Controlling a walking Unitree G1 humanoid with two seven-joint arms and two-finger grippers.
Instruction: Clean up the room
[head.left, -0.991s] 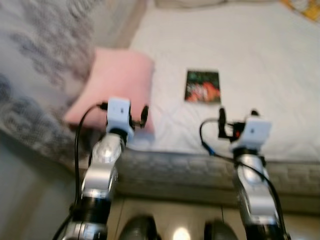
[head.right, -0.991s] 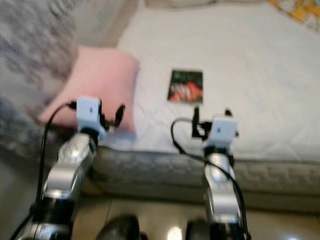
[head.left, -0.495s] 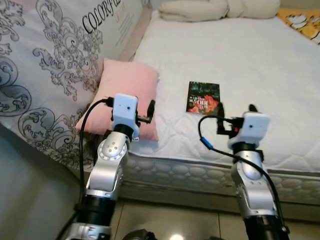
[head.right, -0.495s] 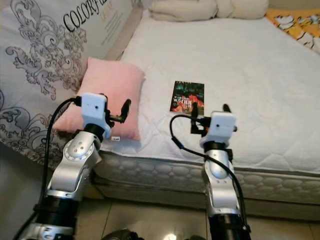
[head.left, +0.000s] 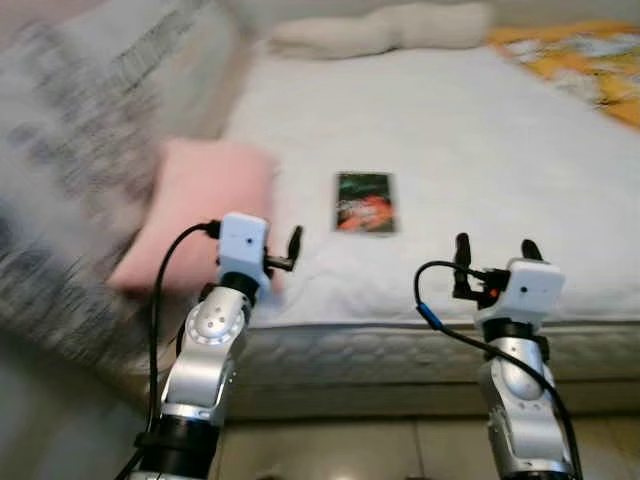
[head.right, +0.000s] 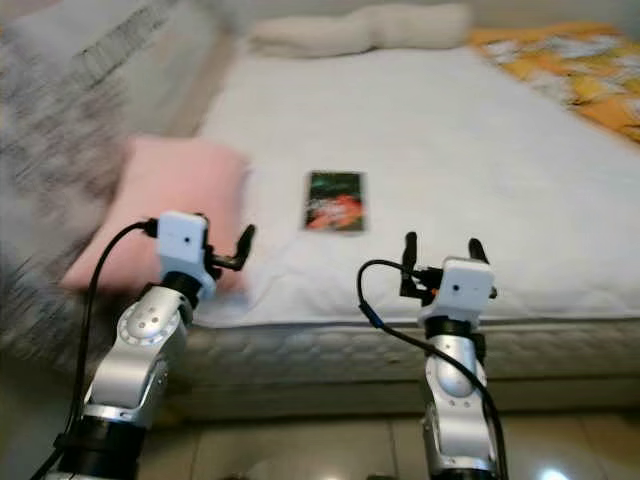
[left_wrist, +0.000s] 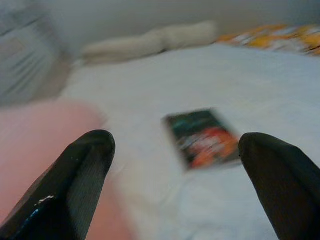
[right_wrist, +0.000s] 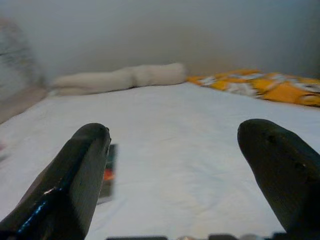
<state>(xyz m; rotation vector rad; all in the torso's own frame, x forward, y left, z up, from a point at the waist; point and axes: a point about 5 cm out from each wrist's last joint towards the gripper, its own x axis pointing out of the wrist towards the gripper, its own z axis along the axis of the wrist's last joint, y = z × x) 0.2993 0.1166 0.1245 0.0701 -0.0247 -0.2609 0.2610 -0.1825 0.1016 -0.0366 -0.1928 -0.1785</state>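
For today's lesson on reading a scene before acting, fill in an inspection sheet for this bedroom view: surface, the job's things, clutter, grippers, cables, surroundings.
Surface: white quilted mattress, mostly bare.
Job's things: book with a dark green and red cover lying flat near the front edge; pink pillow at the mattress's left side, left of the book.
Clutter: cream bolster at the far end; orange patterned blanket at the far right.
Grippers: left gripper open, aimed toward the book; right gripper open, held over the front edge. Both hold nothing.
Cables: black cable looping at the left wrist; another at the right wrist.
Surroundings: blurred patterned fabric on the left; tiled floor below.
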